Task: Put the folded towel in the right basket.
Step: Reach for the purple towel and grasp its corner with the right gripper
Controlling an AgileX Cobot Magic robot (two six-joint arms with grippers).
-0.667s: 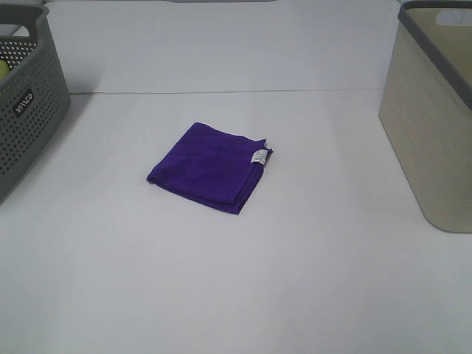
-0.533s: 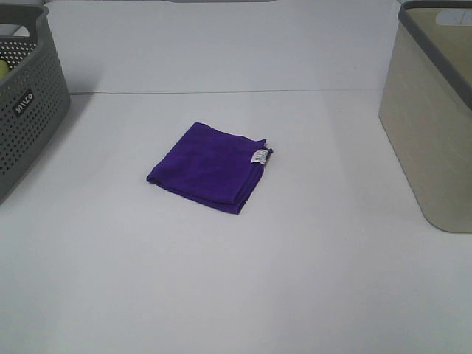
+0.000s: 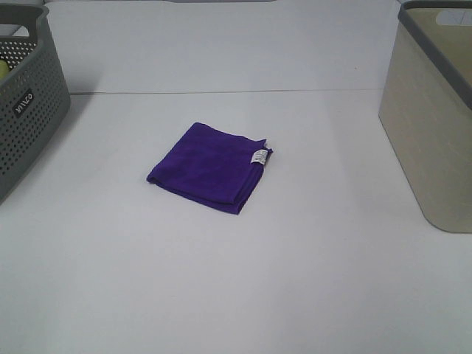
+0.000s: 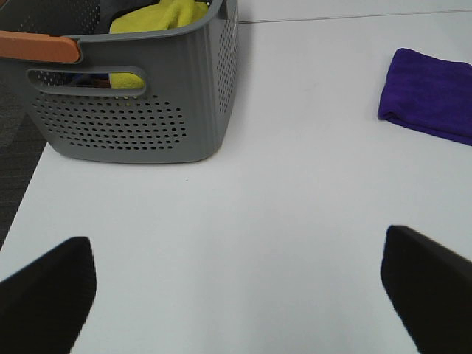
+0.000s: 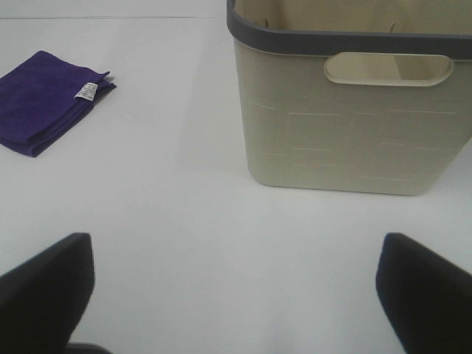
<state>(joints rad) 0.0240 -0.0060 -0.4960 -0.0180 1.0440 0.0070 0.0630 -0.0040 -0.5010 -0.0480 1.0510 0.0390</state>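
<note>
A folded purple towel (image 3: 211, 166) with a small white tag lies flat in the middle of the white table. It also shows in the left wrist view (image 4: 431, 94) and in the right wrist view (image 5: 46, 100). The beige right basket (image 3: 434, 110) with a dark grey rim stands at the right edge; the right wrist view shows it (image 5: 354, 110) close ahead. My left gripper (image 4: 236, 291) is open and empty, well short of the towel. My right gripper (image 5: 236, 291) is open and empty, before the basket. Neither gripper shows in the exterior view.
A grey perforated basket (image 3: 26, 96) stands at the left edge. In the left wrist view it (image 4: 133, 110) holds yellow cloth (image 4: 158, 18) and has an orange handle. The table's left edge (image 4: 22, 192) borders dark floor.
</note>
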